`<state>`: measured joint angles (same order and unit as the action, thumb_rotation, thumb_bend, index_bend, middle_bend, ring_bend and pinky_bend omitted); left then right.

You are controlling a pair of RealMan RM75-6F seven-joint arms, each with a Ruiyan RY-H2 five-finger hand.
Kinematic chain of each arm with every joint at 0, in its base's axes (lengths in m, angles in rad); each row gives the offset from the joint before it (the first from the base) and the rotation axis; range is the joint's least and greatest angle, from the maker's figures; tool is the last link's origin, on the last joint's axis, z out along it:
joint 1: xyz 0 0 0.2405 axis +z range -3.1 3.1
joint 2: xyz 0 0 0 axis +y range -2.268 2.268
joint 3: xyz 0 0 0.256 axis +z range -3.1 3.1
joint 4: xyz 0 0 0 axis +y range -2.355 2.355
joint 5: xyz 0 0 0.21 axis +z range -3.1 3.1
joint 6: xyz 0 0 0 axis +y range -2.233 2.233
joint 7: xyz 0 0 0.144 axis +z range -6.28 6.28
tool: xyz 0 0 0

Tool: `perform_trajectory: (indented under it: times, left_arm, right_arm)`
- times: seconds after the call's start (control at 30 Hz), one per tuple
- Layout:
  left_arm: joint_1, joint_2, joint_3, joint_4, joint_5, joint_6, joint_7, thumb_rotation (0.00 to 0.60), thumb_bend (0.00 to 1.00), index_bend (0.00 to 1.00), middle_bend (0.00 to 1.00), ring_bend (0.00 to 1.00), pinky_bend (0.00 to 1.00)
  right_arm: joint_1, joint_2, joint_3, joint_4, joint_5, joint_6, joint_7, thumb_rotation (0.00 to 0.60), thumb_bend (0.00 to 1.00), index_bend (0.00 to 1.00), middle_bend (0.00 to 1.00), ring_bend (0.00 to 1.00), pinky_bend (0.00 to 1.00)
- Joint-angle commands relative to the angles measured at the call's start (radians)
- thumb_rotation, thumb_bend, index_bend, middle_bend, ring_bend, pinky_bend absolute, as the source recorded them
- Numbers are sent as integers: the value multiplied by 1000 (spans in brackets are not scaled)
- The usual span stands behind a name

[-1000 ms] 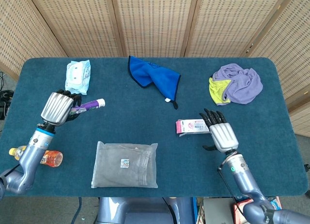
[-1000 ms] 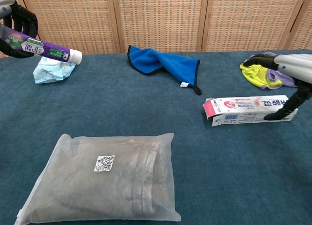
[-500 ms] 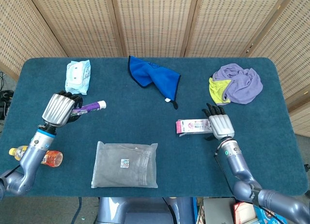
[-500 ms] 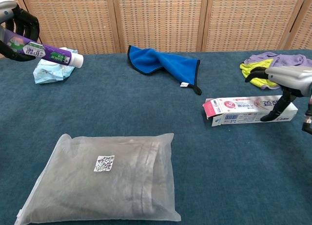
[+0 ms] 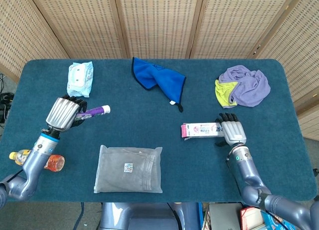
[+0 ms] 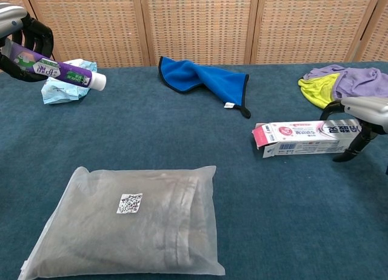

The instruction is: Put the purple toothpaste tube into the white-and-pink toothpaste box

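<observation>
My left hand [image 5: 65, 114] grips the purple toothpaste tube [image 5: 94, 111] by its tail and holds it above the table's left side, white cap pointing right. In the chest view the tube [image 6: 60, 71] slopes down to the right out of that hand [image 6: 21, 37]. The white-and-pink box [image 5: 202, 131] lies flat at the right, with its open pink flap end facing left [image 6: 262, 136]. My right hand [image 5: 232, 131] sits over the box's right end, fingers arched over its top and thumb [image 6: 351, 151] down in front of it. The box rests on the table.
A clear packet of grey cloth [image 5: 128, 169] lies at the front middle between the hands. Along the back lie a blue cloth [image 5: 157, 79], a wipes pack [image 5: 79, 78] and purple and yellow cloths [image 5: 244, 85]. An orange drink bottle [image 5: 50, 162] lies by the left edge.
My right hand has sunk and slid toward the box's right end, its fingers now arched over it. My left hand has carried the tube slightly right and lower.
</observation>
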<state>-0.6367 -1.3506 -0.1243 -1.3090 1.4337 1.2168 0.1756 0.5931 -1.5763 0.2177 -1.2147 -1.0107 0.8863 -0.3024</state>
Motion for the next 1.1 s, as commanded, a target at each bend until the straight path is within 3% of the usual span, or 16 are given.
perform_trajectory:
  times: [0.03, 0.2, 0.43, 0.53, 0.8, 1.1]
  left_arm:
    - [1, -2, 0, 2, 1, -1, 0, 600, 267, 779, 638, 533, 526]
    - [3, -5, -1, 5, 7, -1, -4, 600, 267, 779, 638, 533, 526]
    - [7, -2, -2, 11, 12, -2, -15, 600, 267, 779, 638, 533, 526]
    - [9, -1, -2, 14, 13, -3, -19, 600, 267, 779, 638, 533, 526]
    - [10, 0, -7, -1, 22, 5, -26, 600, 268, 779, 638, 533, 526]
    - [-1, 56, -23, -130, 42, 2, -55, 600, 267, 779, 638, 533, 526]
  right_arm:
    - [6, -9, 2, 9, -13, 2, 22, 600, 79, 264, 126, 0, 26]
    - [25, -27, 8, 24, -27, 3, 31, 600, 80, 309, 177, 24, 76]
    - [31, -65, 5, 52, -16, 10, 29, 600, 79, 533, 455, 336, 390]
    - [24, -73, 0, 58, -16, 19, 35, 600, 79, 582, 532, 418, 460]
    - [7, -58, 19, 0, -40, 70, 87, 600, 79, 598, 550, 437, 484]
    - [-8, 37, 95, -275, -29, 148, 119, 600, 80, 602, 554, 437, 484]
